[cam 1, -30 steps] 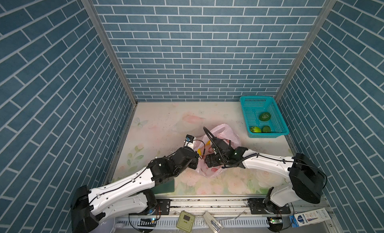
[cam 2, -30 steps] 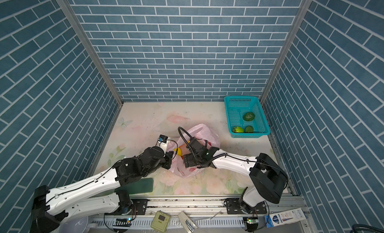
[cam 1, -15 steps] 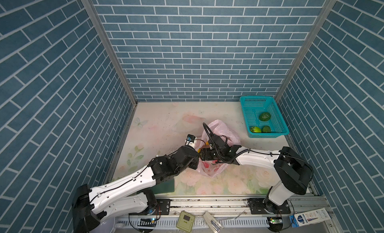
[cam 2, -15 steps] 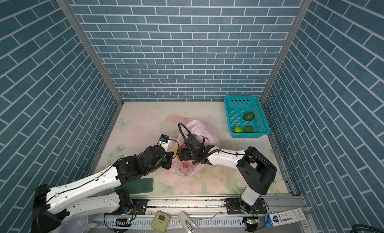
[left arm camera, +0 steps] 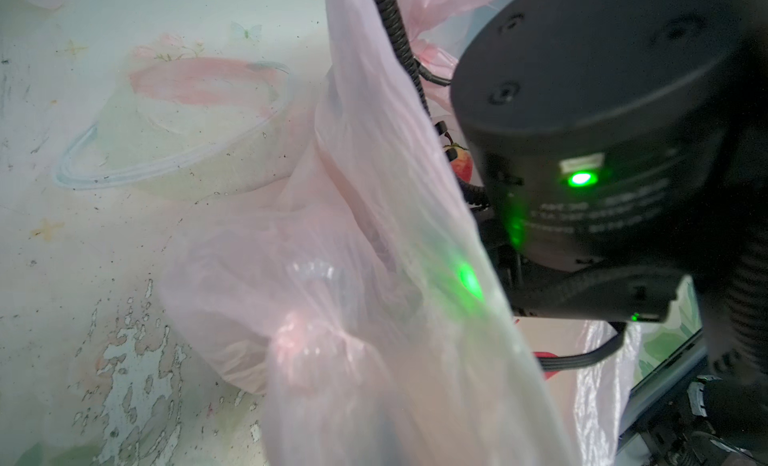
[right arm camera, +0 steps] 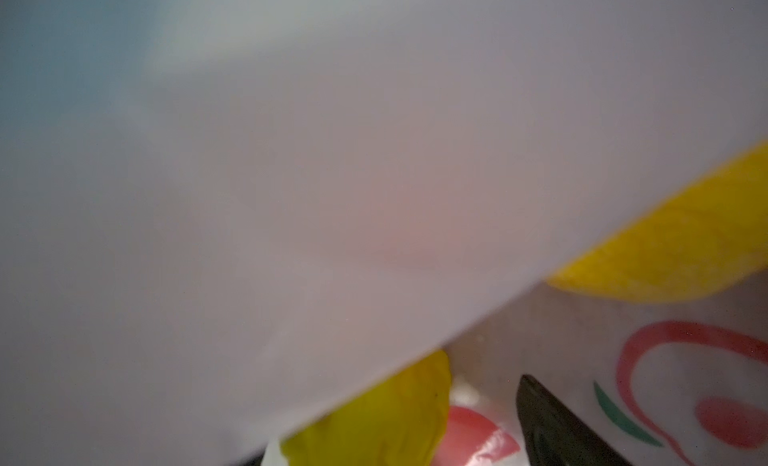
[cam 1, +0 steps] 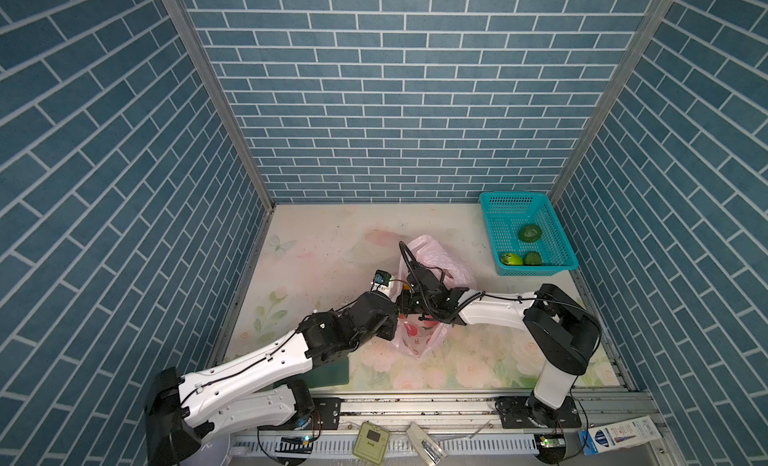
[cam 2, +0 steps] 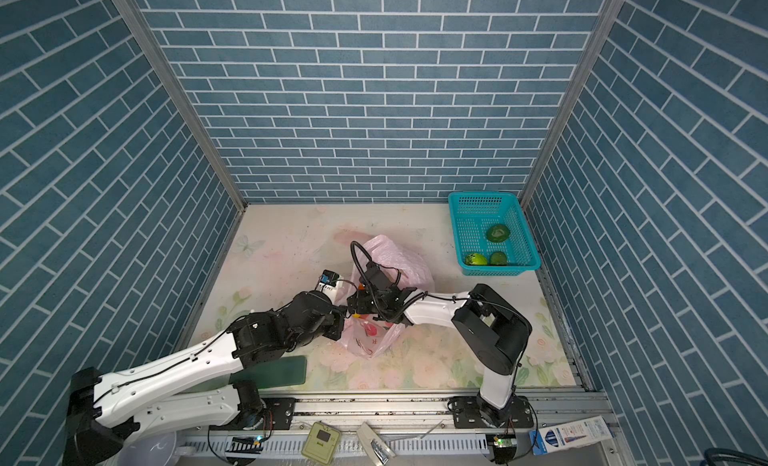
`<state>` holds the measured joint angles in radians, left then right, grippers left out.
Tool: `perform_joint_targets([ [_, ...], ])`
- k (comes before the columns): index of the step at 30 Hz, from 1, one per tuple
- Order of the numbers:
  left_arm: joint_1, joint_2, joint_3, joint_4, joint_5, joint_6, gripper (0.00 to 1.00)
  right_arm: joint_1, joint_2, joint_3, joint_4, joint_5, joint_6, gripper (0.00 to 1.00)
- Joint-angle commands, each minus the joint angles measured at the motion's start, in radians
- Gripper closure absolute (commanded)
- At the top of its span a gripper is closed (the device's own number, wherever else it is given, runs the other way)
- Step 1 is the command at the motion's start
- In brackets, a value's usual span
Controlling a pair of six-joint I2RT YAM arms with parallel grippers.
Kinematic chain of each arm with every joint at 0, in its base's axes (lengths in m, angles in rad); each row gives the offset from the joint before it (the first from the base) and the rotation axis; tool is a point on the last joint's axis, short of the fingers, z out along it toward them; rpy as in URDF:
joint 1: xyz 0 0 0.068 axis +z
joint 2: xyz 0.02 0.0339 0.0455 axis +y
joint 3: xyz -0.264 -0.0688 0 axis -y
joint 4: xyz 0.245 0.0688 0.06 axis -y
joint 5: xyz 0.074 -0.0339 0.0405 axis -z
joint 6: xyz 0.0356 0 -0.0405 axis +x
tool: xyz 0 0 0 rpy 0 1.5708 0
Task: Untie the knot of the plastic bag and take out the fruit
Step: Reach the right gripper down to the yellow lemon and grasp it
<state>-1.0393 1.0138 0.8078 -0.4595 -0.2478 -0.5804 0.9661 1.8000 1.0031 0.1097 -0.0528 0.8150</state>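
The pink plastic bag lies mid-table in both top views, its near end showing red print. My left gripper is at the bag's left edge. Its fingers are hidden in the left wrist view, where taut plastic fans out from them, so it is shut on the bag. My right gripper reaches into the bag's mouth, open. One dark finger shows beside a yellow-green fruit, and a yellow fruit lies further in. A red fruit peeks out. The knot is hidden.
A teal basket at the back right holds two dark green fruits and a light green one. A dark green flat piece lies under my left arm. Brick walls enclose three sides.
My right gripper has pushed left and deeper into the bag's mouth, toward the left gripper, and its elbow has swung inward. The left arm holds still.
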Motion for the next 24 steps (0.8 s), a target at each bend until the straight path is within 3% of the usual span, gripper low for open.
perform_joint_targets([
  [1,-0.002,-0.002,-0.015,-0.030,0.001,-0.008,1.00,0.012,0.046,0.083,-0.048,0.043,0.028,0.09],
  [6,-0.001,-0.002,-0.013,-0.037,-0.001,-0.007,1.00,0.013,0.111,0.131,-0.125,0.072,0.054,0.09],
  [12,0.000,0.000,-0.009,-0.033,-0.007,-0.004,1.00,0.011,0.100,0.112,-0.139,0.104,0.076,0.23],
  [17,-0.001,0.003,-0.010,-0.019,-0.016,-0.004,1.00,0.006,0.039,0.085,-0.154,0.101,0.072,0.39],
  [24,-0.001,0.006,-0.015,0.027,-0.037,0.003,1.00,0.004,-0.095,0.046,-0.230,0.075,0.061,0.44],
])
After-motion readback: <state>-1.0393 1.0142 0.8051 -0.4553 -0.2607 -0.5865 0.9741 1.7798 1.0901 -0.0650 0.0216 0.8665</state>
